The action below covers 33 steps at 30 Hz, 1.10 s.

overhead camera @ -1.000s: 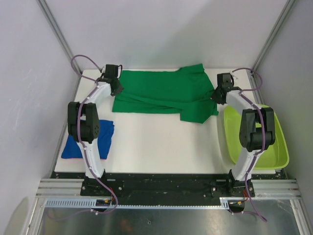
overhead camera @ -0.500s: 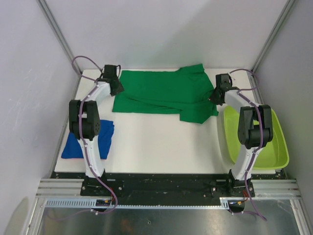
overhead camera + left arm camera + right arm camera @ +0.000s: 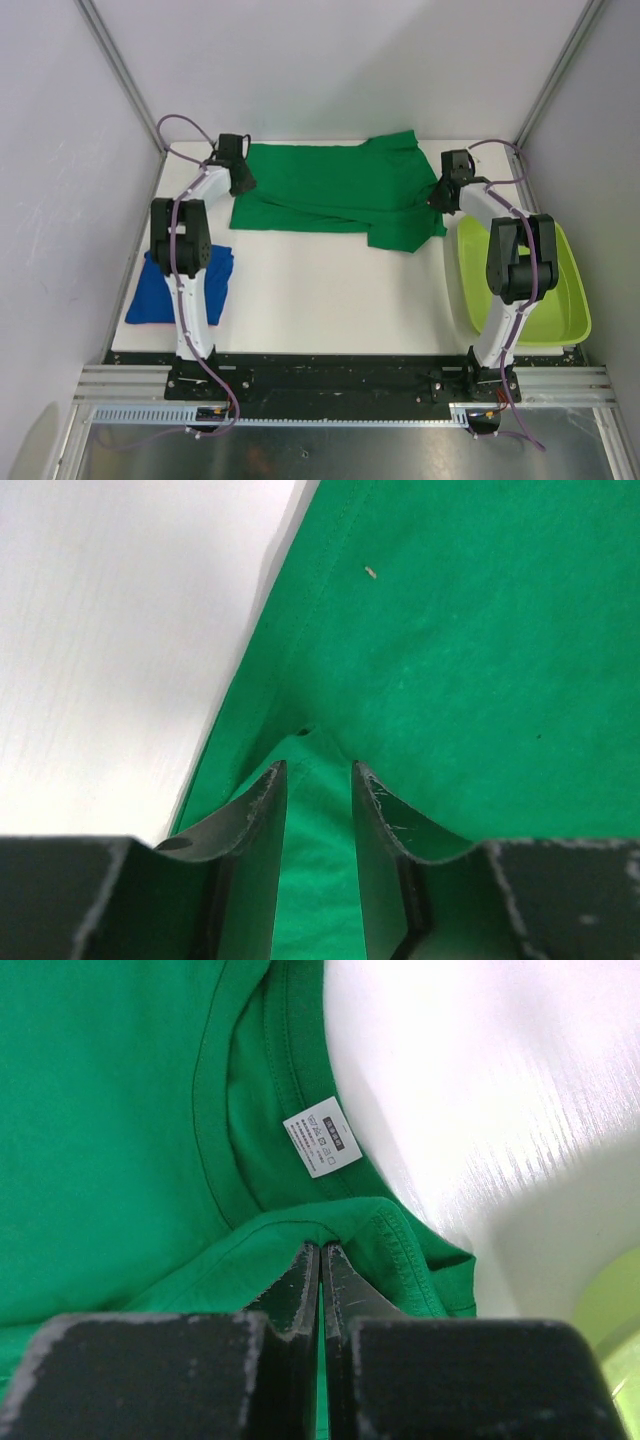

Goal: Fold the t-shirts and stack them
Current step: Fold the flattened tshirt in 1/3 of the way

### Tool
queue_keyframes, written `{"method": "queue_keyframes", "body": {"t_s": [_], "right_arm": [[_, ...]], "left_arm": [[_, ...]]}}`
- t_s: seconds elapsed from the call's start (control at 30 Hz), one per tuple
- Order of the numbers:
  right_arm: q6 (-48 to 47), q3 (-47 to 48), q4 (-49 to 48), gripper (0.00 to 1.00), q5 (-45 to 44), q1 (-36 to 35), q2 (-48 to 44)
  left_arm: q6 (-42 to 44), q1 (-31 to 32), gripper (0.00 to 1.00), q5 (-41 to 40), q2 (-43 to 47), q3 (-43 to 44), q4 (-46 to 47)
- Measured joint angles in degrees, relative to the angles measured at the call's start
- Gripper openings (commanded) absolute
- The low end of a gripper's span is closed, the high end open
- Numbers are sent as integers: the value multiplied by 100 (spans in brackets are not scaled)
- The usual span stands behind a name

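The dark green t-shirt (image 3: 330, 195) lies spread across the far part of the table, partly folded over itself. My left gripper (image 3: 241, 181) is at its left edge. In the left wrist view the jaws (image 3: 318, 768) stand apart, astride a raised ridge of the green cloth (image 3: 450, 660) without pinching it. My right gripper (image 3: 440, 198) is at the shirt's right side. It (image 3: 321, 1247) is shut on a fold of cloth (image 3: 100, 1140) just below the collar and its white label (image 3: 322, 1136). The royal blue t-shirt (image 3: 160, 293) lies folded at the near left, partly under the left arm.
A lime-green plastic tub (image 3: 565, 312) stands at the right edge of the table, beneath the right arm, and its rim (image 3: 612, 1312) shows in the right wrist view. White tabletop (image 3: 330, 290) lies between the shirts and the arm bases. Walls enclose the cell.
My left gripper was shut on the shirt's left edge and has opened. The left arm has shifted a little to the right. The right gripper stays shut on the cloth.
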State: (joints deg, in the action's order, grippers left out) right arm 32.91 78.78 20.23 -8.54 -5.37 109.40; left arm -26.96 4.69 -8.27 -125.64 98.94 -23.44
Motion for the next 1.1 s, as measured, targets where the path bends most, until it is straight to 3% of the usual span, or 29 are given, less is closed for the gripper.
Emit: {"method": "queue_keyframes", "body": {"t_s": [0.3,0.87,1.1], "right_arm": [[-37,0,0,0,2,22,0],[-37,11,0,0,48,59,0],[-39,26,2,0,70,66,0]], "left_arm": [[-118,0,34,103,-157,162,24],[-461,0,20,120,-234,160,22],[-562,0,2,125,-291,160,22]]}}
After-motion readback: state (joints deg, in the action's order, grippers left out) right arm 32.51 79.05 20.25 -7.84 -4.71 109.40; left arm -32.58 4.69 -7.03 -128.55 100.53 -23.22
